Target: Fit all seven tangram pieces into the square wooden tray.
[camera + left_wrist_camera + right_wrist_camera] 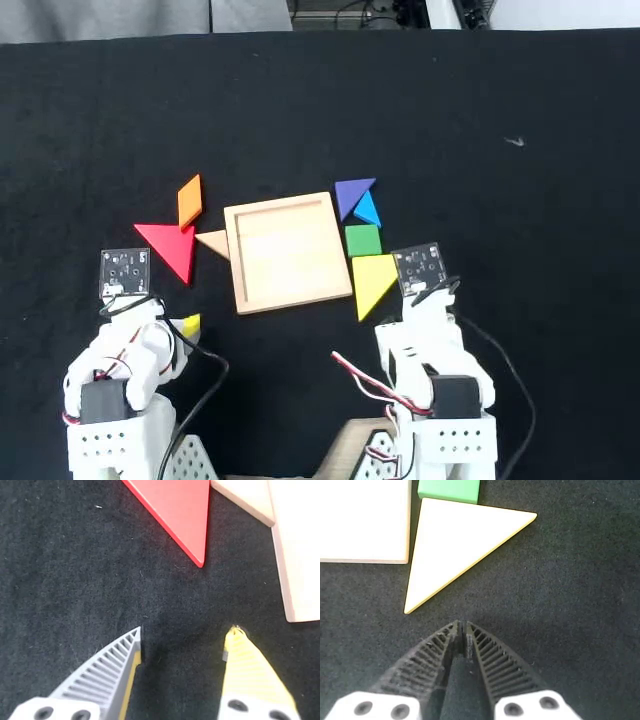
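Note:
The square wooden tray (285, 250) lies mid-table on black cloth. To its left lie the orange parallelogram (190, 200), the red triangle (170, 248) and a small tan triangle (214, 243). To its right lie the purple triangle (352, 193), the blue triangle (368, 210), the green square (363, 240) and the yellow triangle (372, 280). My left gripper (186, 630) is open over bare cloth, just short of the red triangle's (175, 510) tip. My right gripper (462, 626) is shut and holds nothing, close to the yellow triangle's (455, 545) corner.
Both arm bases stand at the table's near edge, with cables (360, 380) trailing between them. The black cloth stretches wide beyond the pieces to the far side and to both sides. The tray's corner (300, 555) lies near the left gripper's yellow finger (250, 670).

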